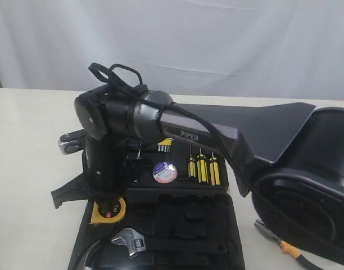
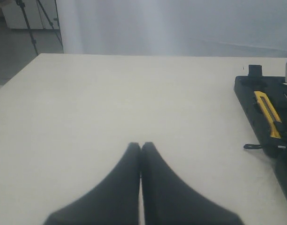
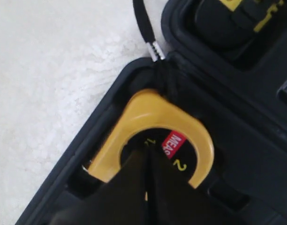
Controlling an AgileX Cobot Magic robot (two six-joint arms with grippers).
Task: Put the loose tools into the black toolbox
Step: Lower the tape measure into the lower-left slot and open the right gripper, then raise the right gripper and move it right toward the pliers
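At lower left of the exterior view, inside the black toolbox (image 1: 177, 236): yellow tape measure (image 1: 108, 211) seated in a corner pocket, right claw (image 3: 146, 151) closed tight at its face, gripping nothing. Tape roll (image 1: 164, 172) mid-box; knife (image 2: 268, 114) in the box; pliers (image 1: 279, 242) on the table (image 1: 26, 140), lower right. Left claw (image 2: 140, 146) closed, empty.

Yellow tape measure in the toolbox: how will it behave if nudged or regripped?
The yellow tape measure looks like a hard, smooth shell: probably rigid but slippery. Its black strap is limp and may snag the toolbox rim. Lying flat in its recess, it likely won't roll.
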